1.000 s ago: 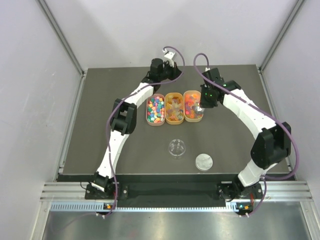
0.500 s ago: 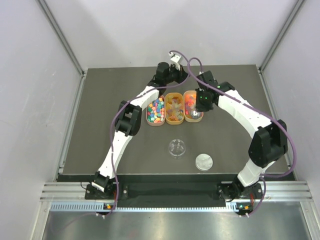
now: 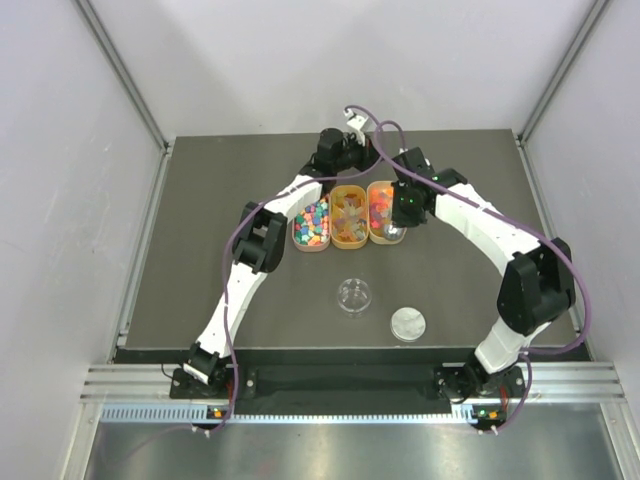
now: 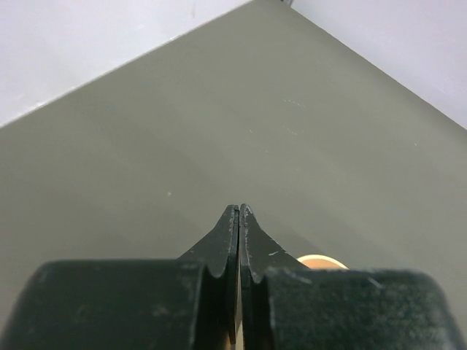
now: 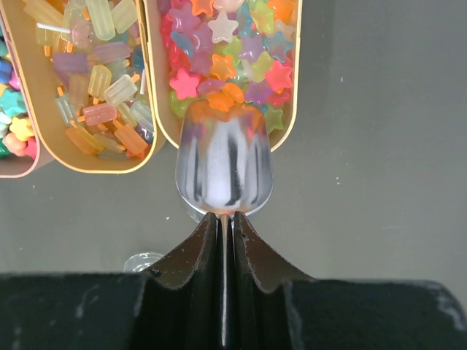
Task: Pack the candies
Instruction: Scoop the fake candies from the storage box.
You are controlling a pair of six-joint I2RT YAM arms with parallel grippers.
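Observation:
Three oval orange trays hold the candies: multicoloured stars [image 3: 312, 220] on the left, pastel popsicle-shaped pieces [image 5: 95, 80] in the middle, star-shaped pieces [image 5: 219, 44] on the right. My right gripper [image 5: 225, 216] is shut on the thin handle of a shiny metal scoop [image 5: 225, 164]. The scoop's bowl lies over the near end of the right tray [image 5: 290, 138], its front edge among the stars. My left gripper [image 4: 239, 208] is shut with nothing in it, held above the bare table behind the trays [image 3: 340, 160].
A small round clear jar [image 3: 354, 295] stands open on the table in front of the trays. Its silver lid [image 3: 407, 322] lies to its right. Grey walls close in the dark table [image 3: 220, 200] at the back and both sides.
The left arm has swung right, to behind the trays. The right gripper with the scoop has shifted left and nearer, over the right tray's near end.

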